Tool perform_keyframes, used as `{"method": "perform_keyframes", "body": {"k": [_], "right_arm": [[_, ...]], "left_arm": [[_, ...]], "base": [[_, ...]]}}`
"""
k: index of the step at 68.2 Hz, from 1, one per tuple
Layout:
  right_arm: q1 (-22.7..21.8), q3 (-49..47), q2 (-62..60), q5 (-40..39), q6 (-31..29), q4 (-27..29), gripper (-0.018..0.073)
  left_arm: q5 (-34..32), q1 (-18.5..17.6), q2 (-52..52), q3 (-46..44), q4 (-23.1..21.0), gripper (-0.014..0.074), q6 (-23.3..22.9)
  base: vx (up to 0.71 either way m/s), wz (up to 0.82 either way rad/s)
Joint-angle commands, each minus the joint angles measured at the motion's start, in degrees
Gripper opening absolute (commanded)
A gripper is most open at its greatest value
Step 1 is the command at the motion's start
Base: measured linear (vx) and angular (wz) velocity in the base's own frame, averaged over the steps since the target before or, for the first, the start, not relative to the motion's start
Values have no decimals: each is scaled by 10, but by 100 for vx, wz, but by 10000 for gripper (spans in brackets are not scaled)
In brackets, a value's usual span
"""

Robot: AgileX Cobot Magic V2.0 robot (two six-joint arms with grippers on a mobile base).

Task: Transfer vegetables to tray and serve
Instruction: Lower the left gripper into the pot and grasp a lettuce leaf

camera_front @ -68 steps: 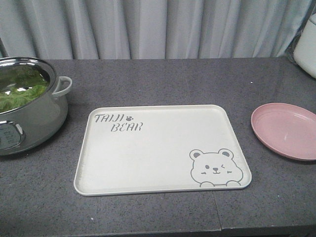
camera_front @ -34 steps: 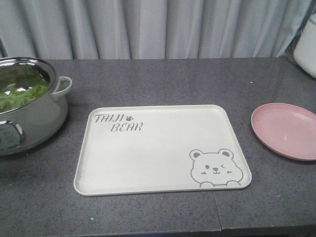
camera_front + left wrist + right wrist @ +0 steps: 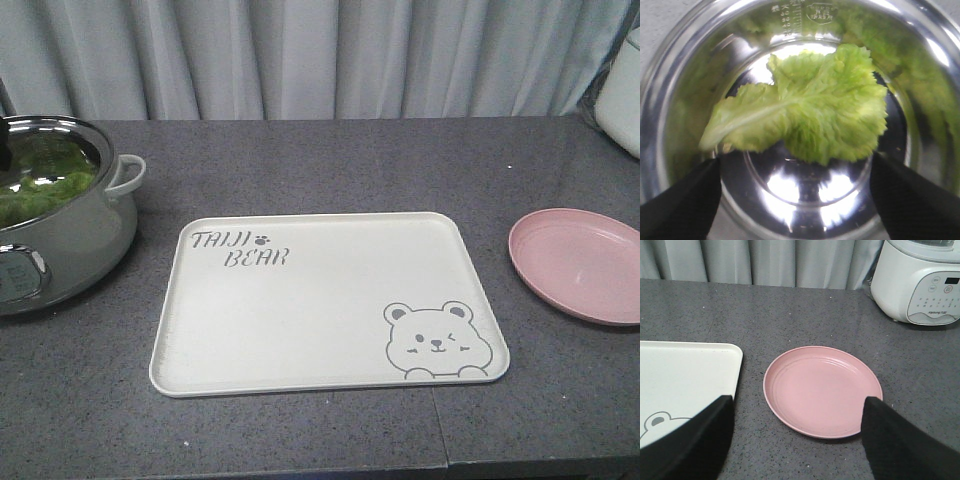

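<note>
We see the left jaws, matte black, spread wide over a crinkled green lettuce leaf point(image 3: 805, 107) with a pale midrib. The leaf lies on the mirrored floor of a round steel pot point(image 3: 670, 100). The right jaws, also apart, point forward toward a smooth round pink plate point(image 3: 822, 390). Between pot and plate, a cream rectangular tray point(image 3: 330, 300) with rounded corners lies flat on the speckled grey bench point(image 3: 330, 160).

Soft, even light from above, fairly bright; shadows on the desk point(image 3: 320, 160) are faint. Glare flares on the steel pot point(image 3: 805, 192) just below the lettuce point(image 3: 810, 105), which looks blurred. My left tool point(image 3: 795, 162) flanks it as dark, unfocused wedges.
</note>
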Motion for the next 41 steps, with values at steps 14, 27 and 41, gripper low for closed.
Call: {"method": "perform_keyframes", "body": {"k": [14,27,41], "right_arm": [[-4,-19,6,-37,0,-9,508],[-4,-19,6,-37,0,-9,508],[-4,-19,6,-37,0,-9,508]], "left_arm": [[-13,-1,84,-97,-12,576,21],[-25,-1,128,-111,-12,576,22],[-31,-1,160,-111,-12,571,22]], "base": [[0,0],[0,0],[0,0]]}}
